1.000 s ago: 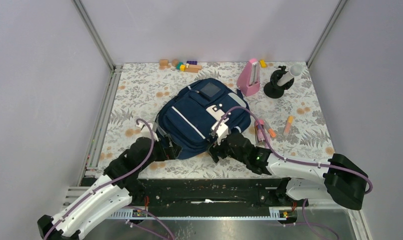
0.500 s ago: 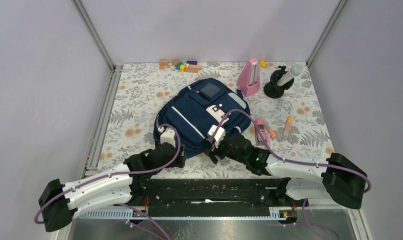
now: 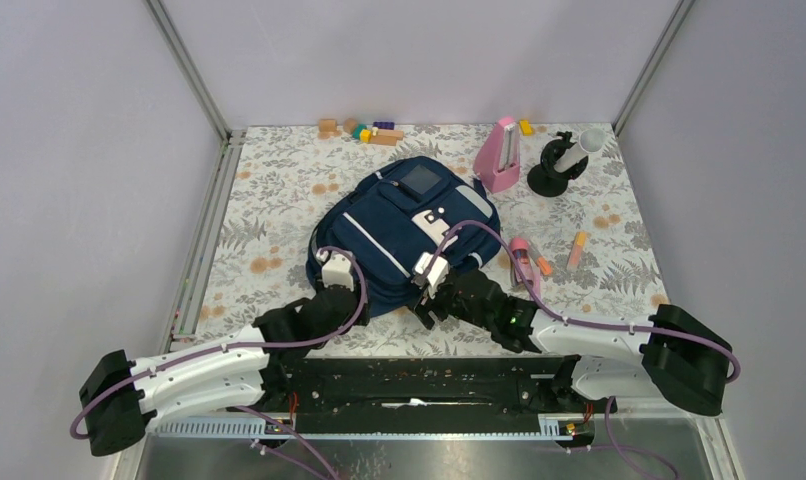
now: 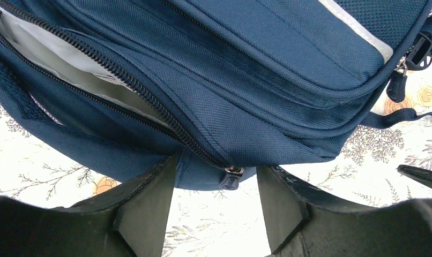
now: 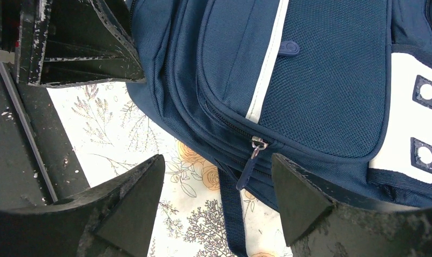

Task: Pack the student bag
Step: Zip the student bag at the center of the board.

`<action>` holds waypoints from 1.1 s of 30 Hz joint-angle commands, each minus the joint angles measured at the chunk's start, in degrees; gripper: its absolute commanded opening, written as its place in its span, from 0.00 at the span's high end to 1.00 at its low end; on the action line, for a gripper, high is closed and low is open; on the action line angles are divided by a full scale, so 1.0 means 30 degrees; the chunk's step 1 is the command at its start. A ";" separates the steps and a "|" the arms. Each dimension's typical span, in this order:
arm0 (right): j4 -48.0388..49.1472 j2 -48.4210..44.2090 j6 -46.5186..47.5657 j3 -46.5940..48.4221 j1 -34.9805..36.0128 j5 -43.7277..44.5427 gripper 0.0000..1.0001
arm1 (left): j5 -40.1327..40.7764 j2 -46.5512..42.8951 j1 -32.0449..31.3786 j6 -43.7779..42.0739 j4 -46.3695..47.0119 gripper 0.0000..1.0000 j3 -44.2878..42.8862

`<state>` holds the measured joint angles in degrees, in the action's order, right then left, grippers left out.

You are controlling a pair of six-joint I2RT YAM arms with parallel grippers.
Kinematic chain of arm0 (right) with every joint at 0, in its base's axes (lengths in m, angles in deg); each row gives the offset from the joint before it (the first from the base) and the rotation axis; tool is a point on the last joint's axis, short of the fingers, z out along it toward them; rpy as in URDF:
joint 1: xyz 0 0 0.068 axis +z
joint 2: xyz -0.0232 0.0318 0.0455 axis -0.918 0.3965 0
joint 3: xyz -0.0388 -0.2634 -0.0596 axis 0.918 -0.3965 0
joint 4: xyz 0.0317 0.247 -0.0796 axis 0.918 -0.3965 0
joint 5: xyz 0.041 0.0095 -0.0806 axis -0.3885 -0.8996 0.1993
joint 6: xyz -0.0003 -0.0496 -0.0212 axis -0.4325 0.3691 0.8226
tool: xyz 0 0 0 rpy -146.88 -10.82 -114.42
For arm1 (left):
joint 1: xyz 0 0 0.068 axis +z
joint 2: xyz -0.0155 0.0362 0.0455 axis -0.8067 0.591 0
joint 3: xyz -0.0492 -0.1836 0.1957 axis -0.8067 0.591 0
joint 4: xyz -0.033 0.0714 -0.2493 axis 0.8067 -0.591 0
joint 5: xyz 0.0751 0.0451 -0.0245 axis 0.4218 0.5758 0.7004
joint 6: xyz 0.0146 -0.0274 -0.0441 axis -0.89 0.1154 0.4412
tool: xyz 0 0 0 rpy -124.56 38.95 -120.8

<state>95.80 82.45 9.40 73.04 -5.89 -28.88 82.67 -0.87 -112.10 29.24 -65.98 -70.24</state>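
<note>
Navy fabric of the student bag is seen at the centre of the flowered desk, its main zip partly undone so that grey lining is exposed. The left hand is set at the bag's lower left edge, fingers parted and nothing gripped, with a zip slider between them, presumably for widening the opening. The right hand, wide open and empty, is placed astride the pocket's zip pull, probably for unzipping.

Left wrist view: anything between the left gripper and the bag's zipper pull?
Nothing visible. The zipper pull hangs at the near edge of the bag, inside the open left gripper, touching neither side; only tablecloth lies beneath.
</note>
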 commanded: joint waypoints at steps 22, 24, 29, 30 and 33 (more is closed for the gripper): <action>0.1734 0.2609 0.4713 0.1621 0.2987 0.2178 0.21 | 0.0882 0.0570 -0.0099 -0.0505 0.1938 0.99 -0.0418; 0.1925 0.3487 0.5204 0.2204 0.3144 0.2548 0.21 | 0.0796 0.0231 -0.0099 -0.0495 0.1695 1.00 -0.0434; 0.3609 0.5699 0.6544 0.3205 0.3374 0.3620 0.21 | 0.0472 -0.0467 -0.0096 -0.0580 0.1259 1.00 -0.0325; 0.3732 0.6056 0.6669 0.3525 0.3415 0.3894 0.21 | 0.0428 -0.0563 -0.0075 -0.0575 0.1102 1.00 -0.0326; 0.3709 0.7072 0.7088 0.4464 0.3401 0.4705 0.26 | 0.0058 -0.0978 -0.0088 -0.0811 0.0682 1.00 -0.0397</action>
<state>101.67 100.75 26.73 81.41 4.12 -19.99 82.41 -1.28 -112.23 27.71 -64.54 -70.24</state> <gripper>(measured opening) 0.776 0.155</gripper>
